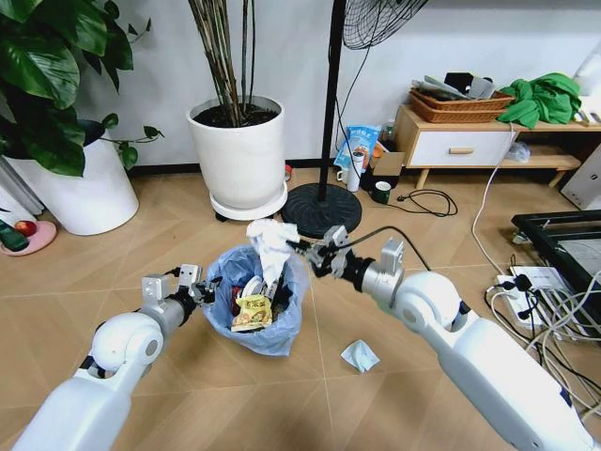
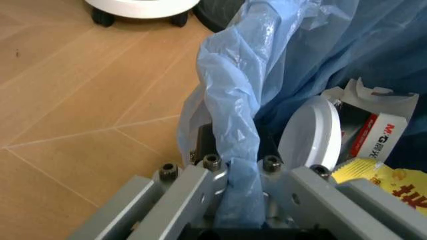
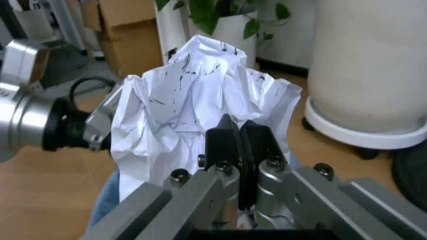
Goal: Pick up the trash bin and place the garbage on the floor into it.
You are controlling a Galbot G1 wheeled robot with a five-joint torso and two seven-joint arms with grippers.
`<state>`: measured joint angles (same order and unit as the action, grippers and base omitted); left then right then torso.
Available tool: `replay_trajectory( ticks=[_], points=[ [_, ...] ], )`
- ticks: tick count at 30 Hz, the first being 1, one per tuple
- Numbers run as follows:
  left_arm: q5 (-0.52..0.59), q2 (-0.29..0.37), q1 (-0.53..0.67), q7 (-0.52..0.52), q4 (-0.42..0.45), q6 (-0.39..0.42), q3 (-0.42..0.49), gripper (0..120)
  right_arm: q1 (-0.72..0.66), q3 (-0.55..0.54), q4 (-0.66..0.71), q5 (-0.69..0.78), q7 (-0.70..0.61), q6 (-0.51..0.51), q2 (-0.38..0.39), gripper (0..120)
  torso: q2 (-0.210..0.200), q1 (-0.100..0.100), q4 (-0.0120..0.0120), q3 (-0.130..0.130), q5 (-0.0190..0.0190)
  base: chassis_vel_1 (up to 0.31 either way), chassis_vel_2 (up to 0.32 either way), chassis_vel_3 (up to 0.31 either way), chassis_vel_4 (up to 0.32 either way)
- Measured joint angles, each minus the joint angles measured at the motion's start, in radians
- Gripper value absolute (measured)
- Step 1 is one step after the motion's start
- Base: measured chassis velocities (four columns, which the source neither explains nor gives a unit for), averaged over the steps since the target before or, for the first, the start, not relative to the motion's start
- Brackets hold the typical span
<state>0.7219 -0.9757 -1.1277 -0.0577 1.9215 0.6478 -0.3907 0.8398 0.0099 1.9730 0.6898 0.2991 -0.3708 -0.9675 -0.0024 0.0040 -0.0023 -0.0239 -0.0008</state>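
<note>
The trash bin (image 1: 255, 310), lined with a light-blue bag (image 2: 233, 100), stands on the floor (image 1: 376, 404) between my arms. My left gripper (image 1: 203, 299) is shut on its rim, with the bag pinched between the fingers (image 2: 200, 182). Inside lie a white round lid (image 2: 310, 135), a yellow wrapper (image 1: 252, 313) and a red-white box (image 2: 373, 137). My right gripper (image 1: 315, 254) is shut on a large crumpled white paper (image 3: 200, 105) that hangs over the bin's far rim (image 1: 268, 242). One crumpled tissue (image 1: 360, 355) lies on the floor to the bin's right.
Two big white plant pots (image 1: 240, 155) (image 1: 80, 193) stand behind the bin, with a fan's black round base (image 1: 315, 209) beside them. A low wooden cabinet (image 1: 470, 141) is at the back right. Cables and a power strip (image 1: 531, 282) lie at the right.
</note>
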Motion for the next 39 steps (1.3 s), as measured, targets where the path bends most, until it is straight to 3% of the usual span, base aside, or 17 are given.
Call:
replay_trajectory(
  ticks=[7,10,14,20,25,31,35,39],
  points=[
    [0.0,-0.003,0.003,-0.002,-0.001,0.0,0.005,0,-0.003,-0.052,0.005,-0.033,0.004,0.0,0.003,0,0.0,0.0,0.0001,0.0,-0.0002,0.0,0.0,0.0,0.0],
    [0.0,0.0,0.003,-0.002,-0.001,0.0,0.005,0,-0.004,-0.068,0.0,-0.051,0.003,0.001,0.005,8,0.0,0.0,0.0001,0.0,-0.0001,0.0,0.0,0.0,0.0],
    [0.0,0.003,0.003,-0.002,0.0,0.0,0.0,0,-0.004,-0.076,-0.007,-0.068,0.001,0.005,0.003,29,0.0,0.0,0.0001,0.0,-0.0001,0.0,0.0,0.0,0.0],
    [0.0,0.0,0.003,-0.002,0.0,-0.001,0.0,0,-0.004,-0.07,-0.009,-0.071,-0.005,0.008,0.001,45,0.0,0.0,0.0001,0.0,-0.0001,0.0,0.0,0.0,0.0],
    [-0.002,-0.005,0.004,-0.001,-0.001,-0.002,-0.001,0,-0.009,-0.014,0.007,-0.05,-0.058,0.01,-0.003,68,0.0,0.0,0.0002,0.0,-0.0001,0.0,0.0,0.0,0.0],
    [-0.002,-0.008,0.004,0.001,0.0,-0.002,-0.008,0,0.007,0.049,0.029,-0.01,-0.174,-0.002,-0.003,88,0.0,0.0,0.0001,0.0,0.0,0.0,0.0,0.0,0.0],
    [-0.003,-0.01,-0.001,0.003,0.004,-0.003,-0.015,0,0.064,0.136,0.04,0.001,-0.224,-0.022,0.0,99,0.0,0.0,0.0003,0.0,0.0,0.0,0.0,0.0,0.0],
    [-0.005,-0.011,-0.009,0.005,0.01,-0.004,-0.025,0,0.151,0.244,0.061,-0.004,-0.227,-0.03,0.003,100,0.0,0.0,-0.0003,0.0,-0.0003,0.0,0.0,0.0,0.0]
  ],
)
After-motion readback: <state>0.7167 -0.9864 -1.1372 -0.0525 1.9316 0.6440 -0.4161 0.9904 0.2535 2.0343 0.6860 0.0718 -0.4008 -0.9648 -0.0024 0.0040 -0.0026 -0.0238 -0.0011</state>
